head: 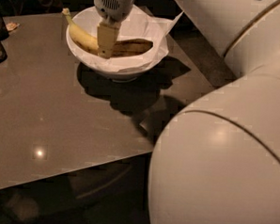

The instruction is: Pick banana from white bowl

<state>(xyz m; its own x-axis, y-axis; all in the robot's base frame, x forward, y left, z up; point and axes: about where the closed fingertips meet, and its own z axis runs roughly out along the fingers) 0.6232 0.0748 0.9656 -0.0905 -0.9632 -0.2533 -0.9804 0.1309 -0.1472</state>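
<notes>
A dim room is closing in around a glossy brown desk [59, 119] that is catching a few points of lamp light. At its far edge the gripper [104, 51] is hanging at a slight tilt over the white bowl [128, 72]. Its fingers [106, 37] are sitting closed across the middle of the banana [129, 47]. 1 pale pad is pressing on the near side, and the other is hiding behind the fruit, so the hold looks firm without being fully visible.

From that grip the banana's long axis is running left to right, roughly square to the fingers. The stem is pointing up and left, poking over the bowl's rim. The dark tip is pointing to the right, lifted off the bowl's bottom. A white paper napkin [175, 22] is lining the bowl under the fruit and sticking out past the right rim. The robot's bulky white arm [222, 160] is filling the right foreground.

The lift is probably calling for a straight upward pull. A grasp this near the middle should be keeping both ends balanced, though the napkin may be dragging along.
</notes>
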